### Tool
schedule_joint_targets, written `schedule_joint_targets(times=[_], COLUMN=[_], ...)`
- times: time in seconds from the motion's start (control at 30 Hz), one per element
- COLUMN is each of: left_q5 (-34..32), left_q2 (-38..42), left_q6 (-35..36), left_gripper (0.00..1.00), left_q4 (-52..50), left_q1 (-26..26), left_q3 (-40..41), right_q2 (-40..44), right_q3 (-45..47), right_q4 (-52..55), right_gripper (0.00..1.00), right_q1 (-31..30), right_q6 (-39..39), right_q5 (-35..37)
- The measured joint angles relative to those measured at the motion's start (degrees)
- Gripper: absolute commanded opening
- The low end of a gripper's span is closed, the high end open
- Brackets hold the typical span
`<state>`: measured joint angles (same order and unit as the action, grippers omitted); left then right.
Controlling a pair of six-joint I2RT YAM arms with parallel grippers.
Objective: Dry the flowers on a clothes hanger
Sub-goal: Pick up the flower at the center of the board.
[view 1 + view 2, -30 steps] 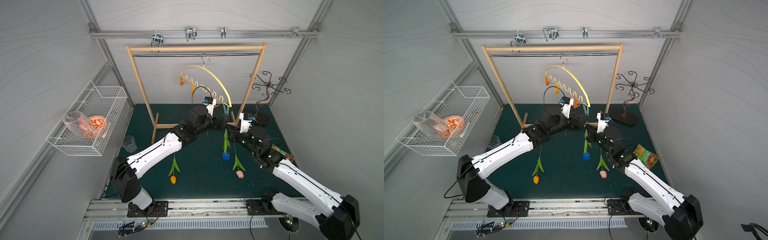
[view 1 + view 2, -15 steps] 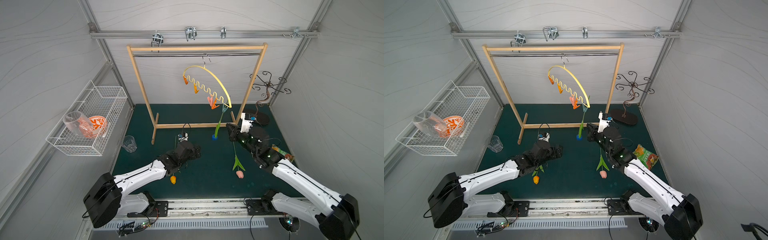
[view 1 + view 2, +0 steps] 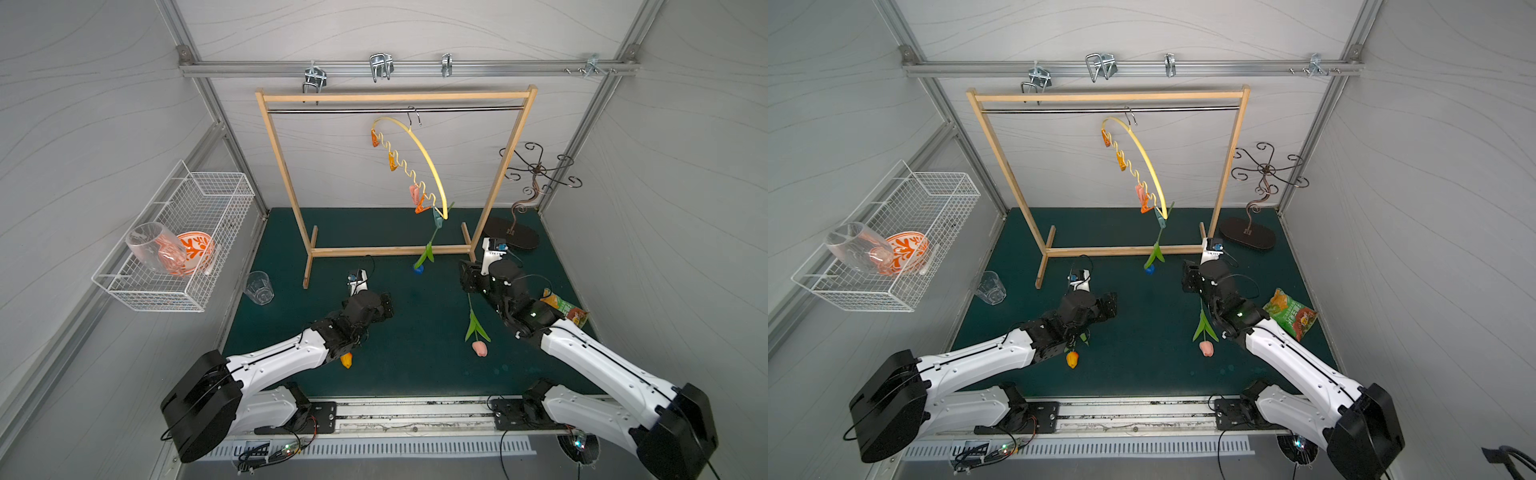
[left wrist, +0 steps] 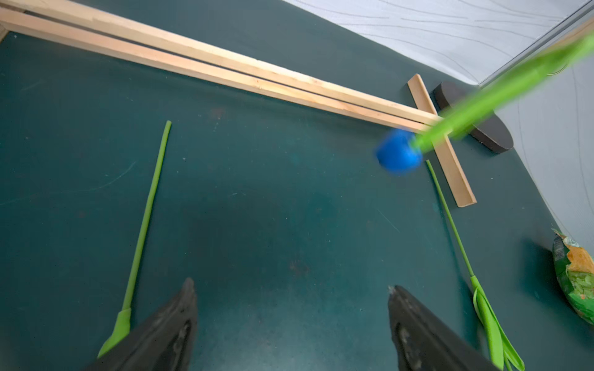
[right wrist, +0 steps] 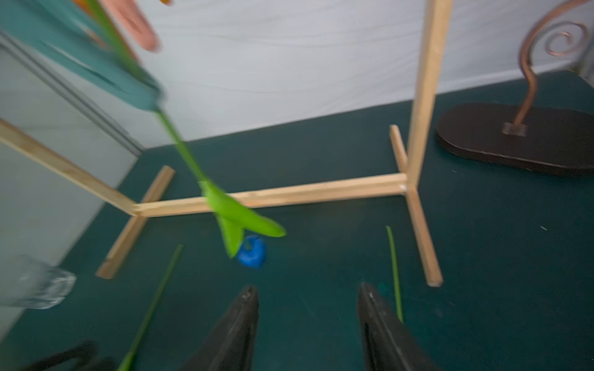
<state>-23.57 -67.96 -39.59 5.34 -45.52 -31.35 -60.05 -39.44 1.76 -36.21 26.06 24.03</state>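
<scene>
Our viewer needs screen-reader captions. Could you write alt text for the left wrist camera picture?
The left gripper hangs open and empty over the green mat, flanked by one tulip stem and another stem lying flat. Beyond, a blurred blue tulip dangles head-down in front of the wooden rack base.

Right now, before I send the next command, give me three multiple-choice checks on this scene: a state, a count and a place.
1. The left gripper is: A open and empty; B shut on a stem; C shut on a leaf.
2. How many tulips lie on the mat? A one; B two; C three.
3. Where is the blue tulip? A lying on the mat; B clipped to the hanger; C in the left gripper.
Answers: A, its jaws stand apart with nothing between; B, the orange tulip and pink tulip lie flat; B, a teal clothespin holds its stem.
</scene>
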Motion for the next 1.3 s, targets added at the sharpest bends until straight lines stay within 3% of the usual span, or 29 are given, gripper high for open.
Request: schedule_joint_targets(times=[0.27,0.5,0.57,0.67,0.93,1.17,1.3], left_q5=[-0.2,-1.4,-1.7,-1.9,-1.6,-2.8,-6.8], left_q2=[-3.1,-2.8,-2.5,-2.2,-1.9,-0.3,1.1], left_q6=[0.9,1.1,1.2,1.2,1.1,0.3,-3.3], left_gripper=[0.92,0.92,0.92,0.92,0.92,0.92,0.93], left_q4=[0.4,0.7,1.3,1.7,2.2,2.2,-0.7], left_q1=[0.0,0.0,0.0,0.1,0.1,0.1,0.5], left_q3=[-1.2,-1.2,-1.0,-0.7,-0.5,0.5,0.7], right_q2=[-17.6,-28.6,-30.3,-30.7,-29.7,-26.6,-17.6], right_q3=[3.2,-2.6,-3.3,-3.3,-1.5,-1.5,-3.0], right_q4=[5.5,6.9,6.9,6.4,6.4,11.2,16.8], right_gripper=[0.51,0.43,0.39,0.22,0.01,0.00,0.00], right_q1=[11.1,12.1,12.1,11.9,7.6,0.4,-10.2], right_q6=[4.5,4.4,4.6,5.4,7.5,9.2,11.1], right_q5=[-4.7,-10.2,-11.0,-10.6,-5.1,0.0,3.1])
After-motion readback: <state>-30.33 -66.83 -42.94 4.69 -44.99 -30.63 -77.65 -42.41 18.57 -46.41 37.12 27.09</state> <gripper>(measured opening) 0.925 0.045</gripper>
